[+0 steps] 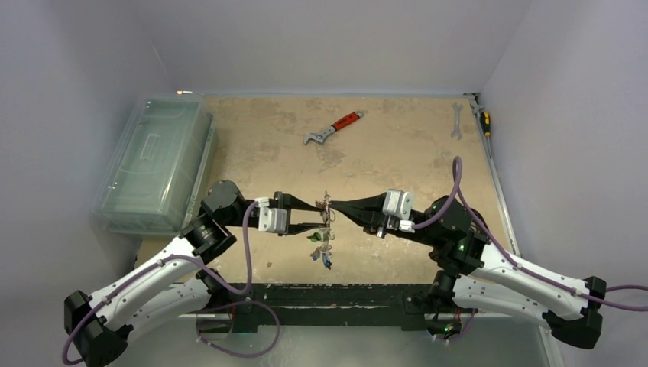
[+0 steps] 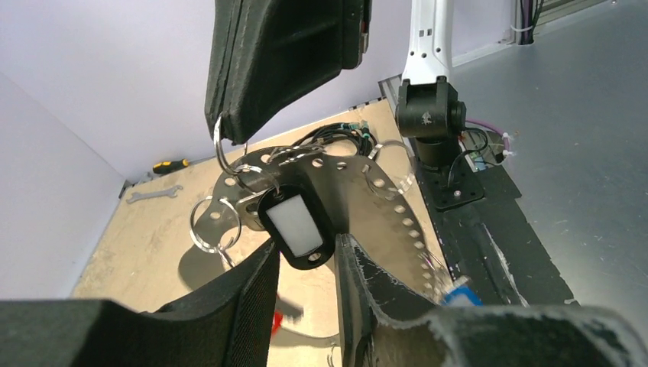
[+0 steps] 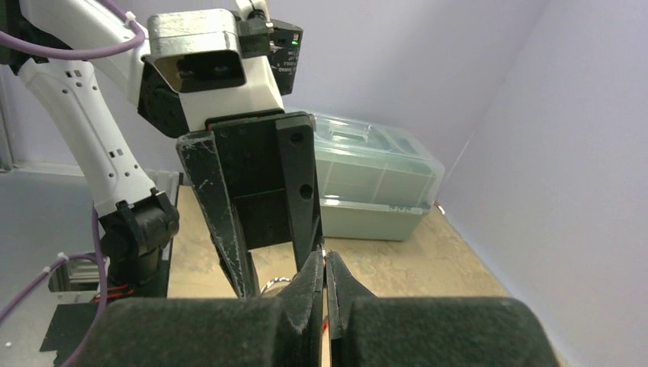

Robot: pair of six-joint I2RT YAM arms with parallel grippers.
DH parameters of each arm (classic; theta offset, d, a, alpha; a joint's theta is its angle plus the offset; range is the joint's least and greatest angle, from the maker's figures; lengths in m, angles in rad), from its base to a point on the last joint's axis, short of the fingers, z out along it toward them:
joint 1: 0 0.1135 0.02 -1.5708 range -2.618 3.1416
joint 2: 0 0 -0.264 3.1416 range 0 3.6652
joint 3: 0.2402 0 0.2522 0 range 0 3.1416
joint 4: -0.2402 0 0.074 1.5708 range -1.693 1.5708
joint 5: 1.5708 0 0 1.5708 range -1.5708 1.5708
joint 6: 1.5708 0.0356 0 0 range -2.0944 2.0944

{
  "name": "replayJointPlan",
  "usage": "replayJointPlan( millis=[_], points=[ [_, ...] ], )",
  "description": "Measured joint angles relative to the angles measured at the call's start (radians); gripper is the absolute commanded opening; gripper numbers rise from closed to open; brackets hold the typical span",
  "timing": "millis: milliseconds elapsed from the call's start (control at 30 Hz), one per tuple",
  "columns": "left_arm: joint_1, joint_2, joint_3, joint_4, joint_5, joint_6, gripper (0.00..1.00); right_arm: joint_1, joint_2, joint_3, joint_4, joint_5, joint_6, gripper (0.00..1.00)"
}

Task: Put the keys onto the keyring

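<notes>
Both grippers meet above the middle of the table. My right gripper (image 1: 334, 206) (image 3: 324, 264) is shut on a thin wire loop (image 2: 220, 141) at the top of the keyring (image 2: 382, 200), a flat silvery band with holes that hangs in the air. The keys (image 1: 322, 246) dangle below it in a bunch. A black tag with a white label (image 2: 294, 225) hangs between the tips of my left gripper (image 2: 308, 264) (image 1: 319, 216). That gripper's jaws stand a little wider than the tag. A blue tag (image 2: 458, 294) and a red one (image 2: 279, 321) show lower down.
A red-handled wrench (image 1: 334, 128) lies at the back centre. A spanner (image 1: 457, 120) and a screwdriver (image 1: 484, 122) lie at the back right. A clear plastic box (image 1: 157, 164) (image 3: 374, 180) stands along the left edge. A black cable (image 2: 336, 138) sits near the right arm's base.
</notes>
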Motion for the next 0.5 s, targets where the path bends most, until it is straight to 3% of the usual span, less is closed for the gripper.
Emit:
replayJointPlan(
  millis=[367,467,500],
  points=[
    [0.001,0.031,0.0,-0.002,-0.044,-0.006,0.29,0.0,0.019,-0.012,0.03,-0.024,0.023,0.0],
    [0.001,0.031,0.0,-0.002,-0.055,-0.008,0.04,0.0,0.025,-0.014,0.04,-0.025,0.029,0.0],
    [0.001,0.031,0.0,-0.003,-0.057,-0.009,0.0,0.0,0.026,-0.015,0.043,-0.025,0.03,0.0]
  ],
)
